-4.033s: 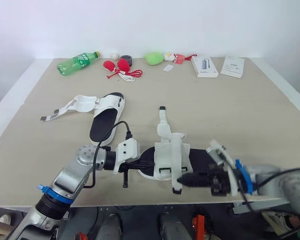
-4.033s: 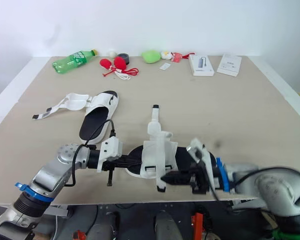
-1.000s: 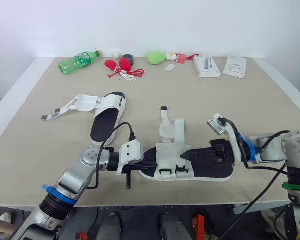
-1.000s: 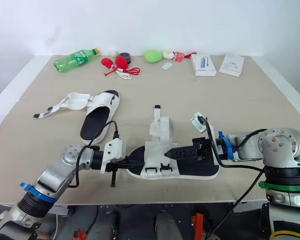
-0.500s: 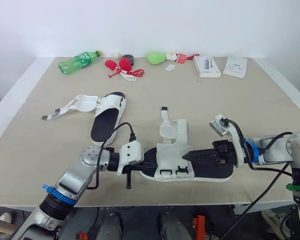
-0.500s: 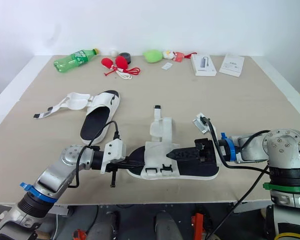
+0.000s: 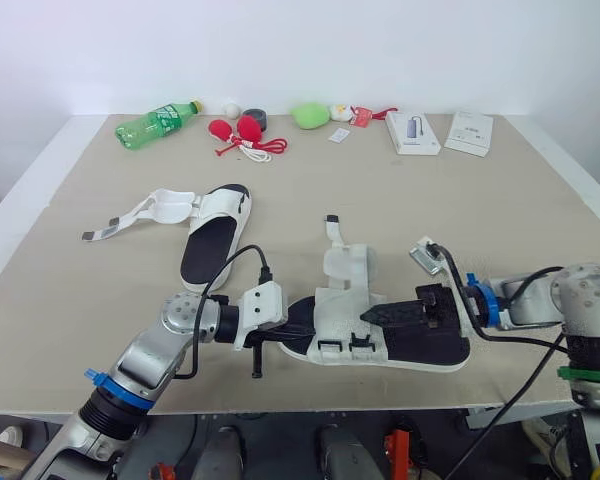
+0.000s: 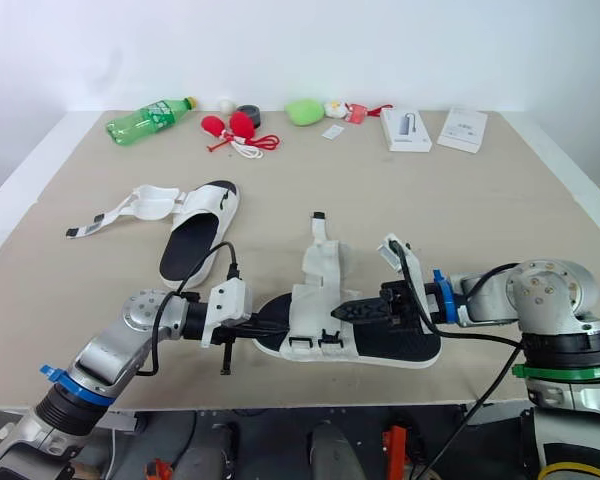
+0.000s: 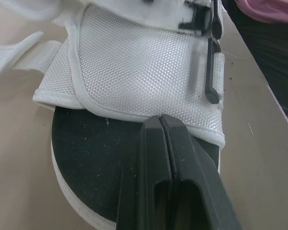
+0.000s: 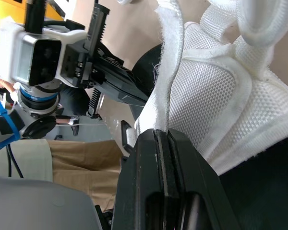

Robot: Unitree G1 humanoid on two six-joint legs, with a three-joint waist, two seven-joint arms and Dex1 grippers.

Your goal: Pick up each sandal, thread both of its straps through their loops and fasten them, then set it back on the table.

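Observation:
The near sandal (image 7: 416,345), black-soled with white straps, lies at the table's front centre. My left gripper (image 7: 302,322) reaches in from the toe end. It is shut, with its tips (image 9: 161,119) on the black footbed against the edge of the front strap (image 9: 134,72). My right gripper (image 7: 368,317) comes in over the heel and is shut on a white strap (image 10: 169,72) of this sandal. A long strap (image 7: 342,262) stands up behind it. The second sandal (image 7: 212,235) lies further back on the left, its straps (image 7: 130,217) spread open.
Along the far edge lie a green bottle (image 7: 157,123), red items with a cord (image 7: 242,132), a green lump (image 7: 308,115) and two flat boxes (image 7: 413,132) (image 7: 472,132). The table's front edge (image 7: 280,408) runs just below the near sandal.
My right arm has moved back a little from the front edge and turned slightly on the heel side, its gripper still shut. In the last half second the upright strap tilted and the heel shifted slightly. Left gripper unchanged.

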